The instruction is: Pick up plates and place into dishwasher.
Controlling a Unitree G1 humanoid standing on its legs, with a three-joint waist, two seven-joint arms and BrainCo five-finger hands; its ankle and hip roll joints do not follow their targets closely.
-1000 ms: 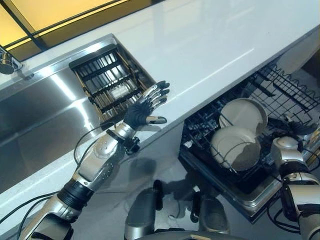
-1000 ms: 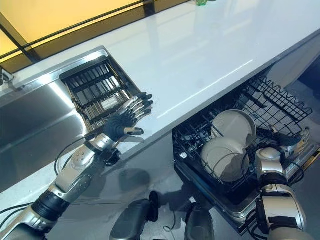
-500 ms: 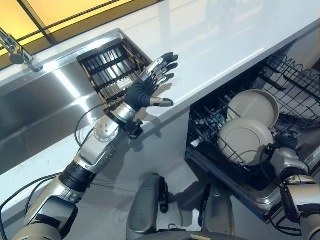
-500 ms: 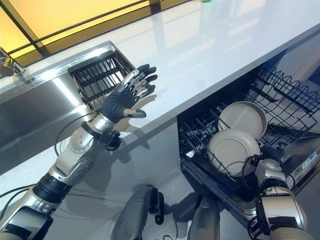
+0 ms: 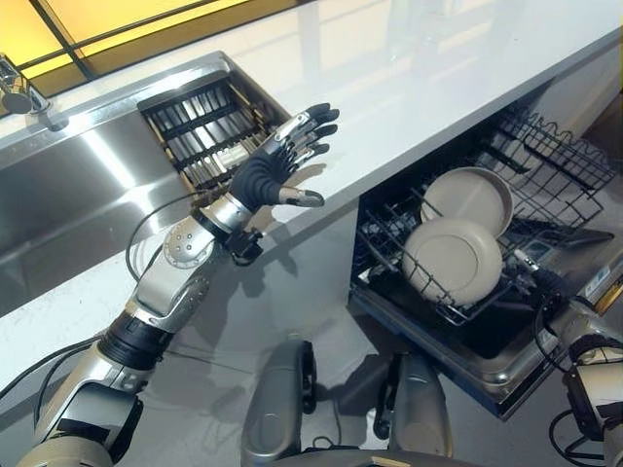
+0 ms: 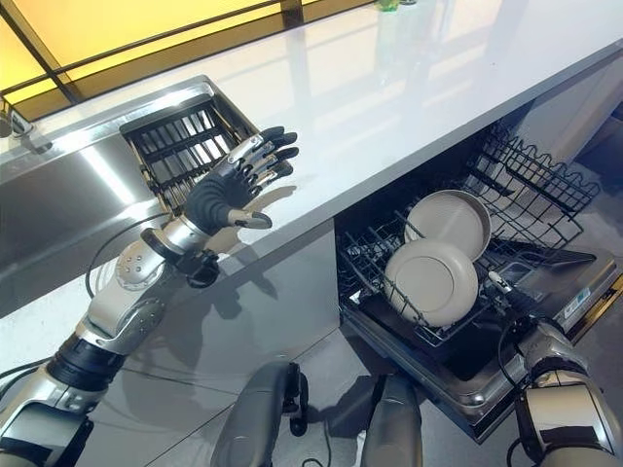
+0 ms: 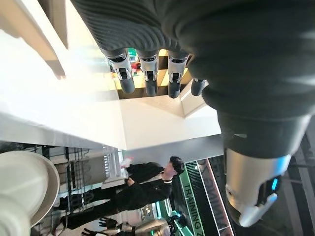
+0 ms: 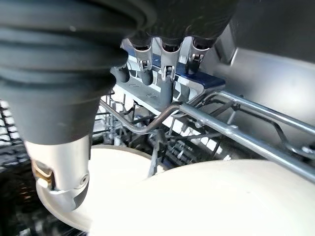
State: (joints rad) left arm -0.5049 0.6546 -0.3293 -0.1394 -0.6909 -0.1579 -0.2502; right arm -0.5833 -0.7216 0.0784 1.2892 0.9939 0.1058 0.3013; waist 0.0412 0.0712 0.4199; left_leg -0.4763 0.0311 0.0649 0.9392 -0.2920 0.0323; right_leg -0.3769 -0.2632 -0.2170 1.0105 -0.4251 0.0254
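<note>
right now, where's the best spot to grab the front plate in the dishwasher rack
Take the front plate by its upper rim, coming down from above. It stands on edge between the rack tines, tilted with its underside toward the robot; the lower rim is caught in the wires, and a second plate stands close behind it.

Two round, cream plates stand on edge, one behind the other, in the lower rack (image 5: 389, 255) of the open dishwasher (image 5: 506, 365) under the white counter. The front plate (image 5: 454, 261) leans back a little between the dark wire tines, its underside with a faint foot ring facing outward, and it partly overlaps the rear plate (image 5: 474, 195), which stands just behind it, tilted the same way, rim showing above and to one side. The rack is pulled out over the lowered door, and both plates sit near its middle.
</note>
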